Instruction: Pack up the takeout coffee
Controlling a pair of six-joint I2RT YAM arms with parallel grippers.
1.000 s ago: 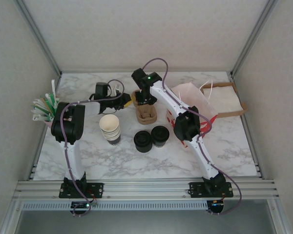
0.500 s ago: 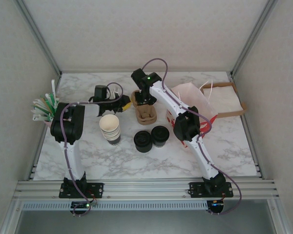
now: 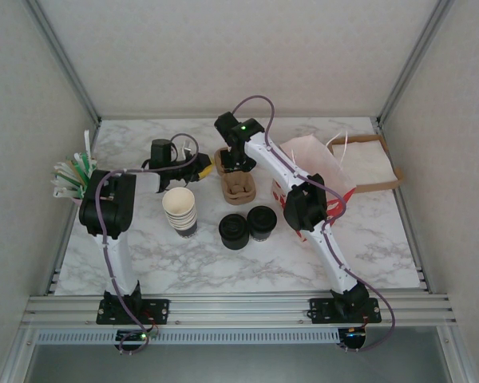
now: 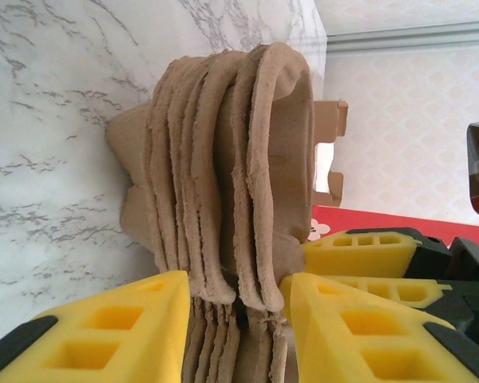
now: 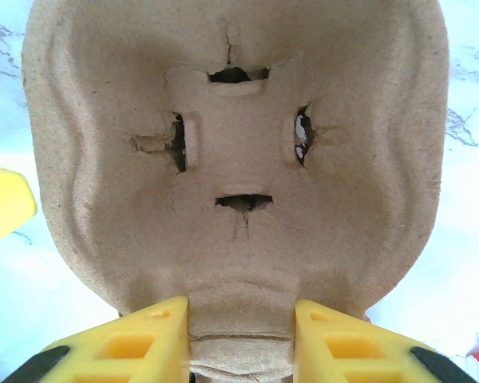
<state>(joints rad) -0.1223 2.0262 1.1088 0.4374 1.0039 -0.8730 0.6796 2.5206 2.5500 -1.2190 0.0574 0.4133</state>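
The takeout coffee (image 3: 262,223), a dark cup with a black lid, stands mid-table, apart from both grippers. Behind it lies a stack of brown pulp cup carriers (image 3: 240,190). My left gripper (image 3: 208,169) reaches the stack from the left. In the left wrist view the carrier layers (image 4: 223,159) show edge-on, and the left gripper (image 4: 239,291) has a yellow finger pressed on each side of several layers. My right gripper (image 3: 235,163) comes from the far side. In the right wrist view it (image 5: 241,315) is shut on the narrow middle strip of the top carrier (image 5: 239,159).
A stack of cream lidless cups (image 3: 180,210) stands left of centre, and a stack of black lids (image 3: 234,231) sits beside the coffee. An open red-and-white bag (image 3: 313,169) and a brown cardboard box (image 3: 369,163) lie at the right. Green and white straws (image 3: 70,175) are at the left edge.
My left arm's elbow and wrist have shifted left and back a little, with its fingertips still at the carrier stack. The right arm and the carriers have stayed put.
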